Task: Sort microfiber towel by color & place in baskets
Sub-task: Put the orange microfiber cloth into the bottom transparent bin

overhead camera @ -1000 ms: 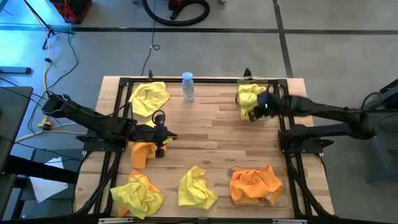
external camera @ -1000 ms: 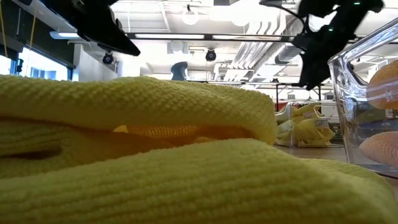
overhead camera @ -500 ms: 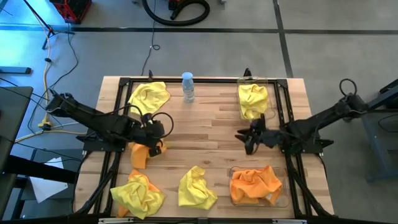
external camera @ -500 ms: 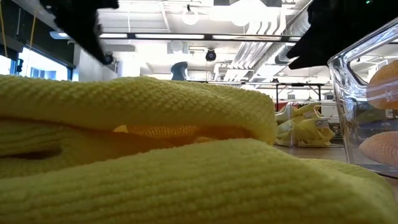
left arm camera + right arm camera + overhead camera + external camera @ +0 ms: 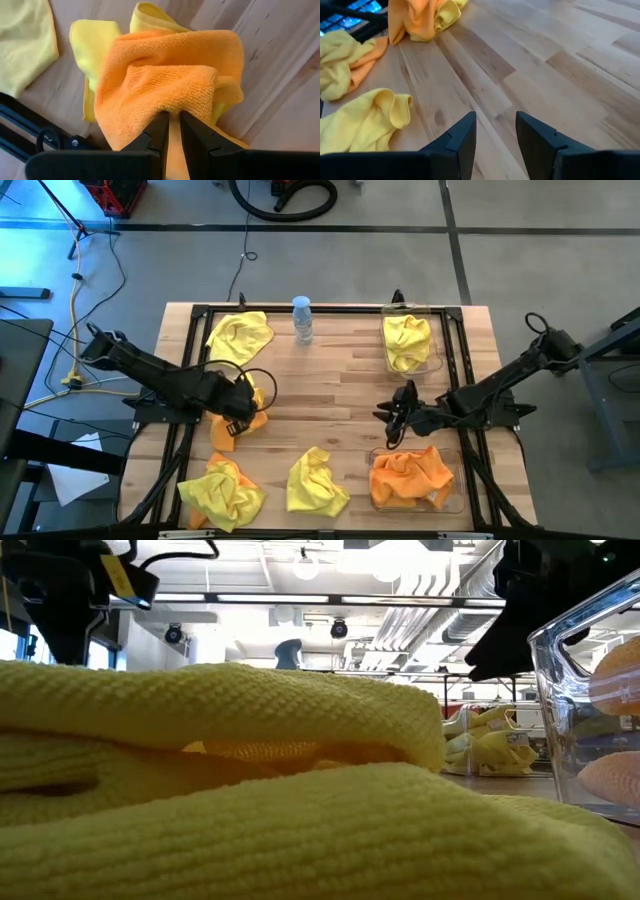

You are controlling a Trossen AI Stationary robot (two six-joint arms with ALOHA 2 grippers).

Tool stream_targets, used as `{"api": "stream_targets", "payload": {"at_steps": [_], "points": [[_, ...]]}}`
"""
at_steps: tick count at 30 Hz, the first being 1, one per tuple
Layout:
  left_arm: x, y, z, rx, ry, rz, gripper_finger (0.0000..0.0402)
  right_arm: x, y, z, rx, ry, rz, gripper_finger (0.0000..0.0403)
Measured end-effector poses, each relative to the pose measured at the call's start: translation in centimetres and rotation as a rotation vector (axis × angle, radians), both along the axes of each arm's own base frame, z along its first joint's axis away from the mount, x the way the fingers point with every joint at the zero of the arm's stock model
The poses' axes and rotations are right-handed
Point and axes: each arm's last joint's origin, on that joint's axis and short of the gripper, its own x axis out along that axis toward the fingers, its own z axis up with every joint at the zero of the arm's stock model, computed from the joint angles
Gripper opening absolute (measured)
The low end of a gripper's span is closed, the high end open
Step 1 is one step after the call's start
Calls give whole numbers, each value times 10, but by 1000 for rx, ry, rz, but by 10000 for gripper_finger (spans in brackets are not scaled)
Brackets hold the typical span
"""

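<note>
Orange microfiber towel [image 5: 170, 85]: bunched on the tabletop [image 5: 340, 370] left of the water bottle [image 5: 301, 318], left hand [image 5: 238, 408] pinched on its fold. Destination, the orange-filled basket [image 5: 455, 498], lies far rightward. Right hand [image 5: 393, 416], fingers apart and empty, hovers beside that basket, nearer to it.

We see bare bench [image 5: 340, 385] across the middle, open for passing. The water bottle [image 5: 302, 319] stands at 12 o'clock, yellow towels [image 5: 316, 482] crowd 6 to 7 o'clock, and the black frame [image 5: 462, 380] rails both sides.
</note>
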Motion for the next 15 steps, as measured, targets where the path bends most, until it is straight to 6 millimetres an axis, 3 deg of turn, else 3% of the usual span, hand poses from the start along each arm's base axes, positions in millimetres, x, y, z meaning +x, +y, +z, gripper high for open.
{"api": "stream_targets", "payload": {"at_steps": [10,15], "points": [[17,-7,-28,10,167,-72,34,1,1,3,6,-26,28,133],[27,-12,-45,-25,241,-126,4,1,1,3,6,-26,29,133]]}}
